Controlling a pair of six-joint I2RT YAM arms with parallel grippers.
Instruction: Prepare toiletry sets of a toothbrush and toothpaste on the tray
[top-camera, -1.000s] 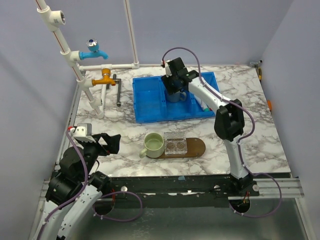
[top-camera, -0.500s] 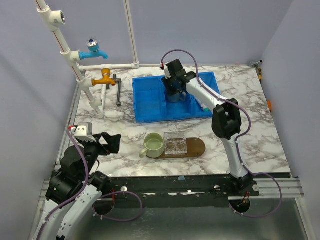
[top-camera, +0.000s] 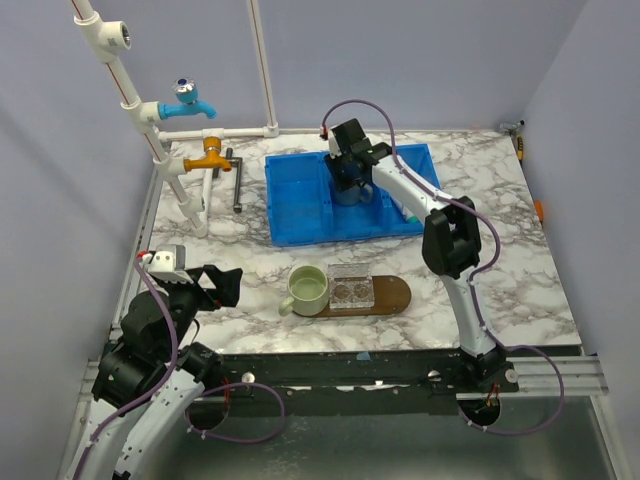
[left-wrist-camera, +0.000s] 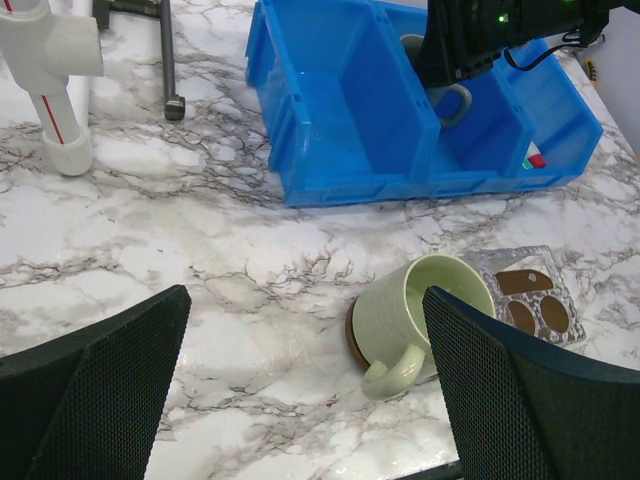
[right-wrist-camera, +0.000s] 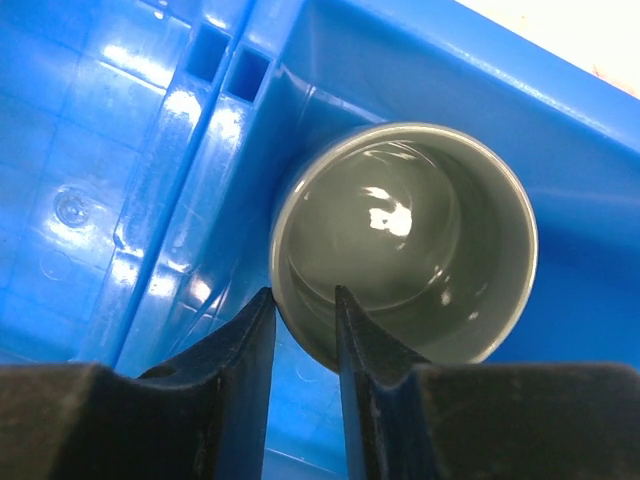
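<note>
Left claw (left-wrist-camera: 305, 310): spread wide, empty, above the counter (top-camera: 520, 260) at its near-left corner.
Right claw (right-wrist-camera: 303, 300): down in the blue bin's (top-camera: 300, 215) middle compartment, fingers astride the grey cup's (right-wrist-camera: 400, 250) wall; gripping or not, cannot tell.
Tray (top-camera: 392, 293): near side of the counter, green mug (top-camera: 308, 287) on its left end, clear pack (top-camera: 351, 289) just beside it.
Toiletry pieces (left-wrist-camera: 535, 160): small tip showing in the bin's right compartment, well apart from the tray.

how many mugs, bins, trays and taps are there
mugs: 2 (grey mug, green mug)
blue bin: 1
tray: 1
taps: 2 (blue tap, orange tap)
total: 6
</note>
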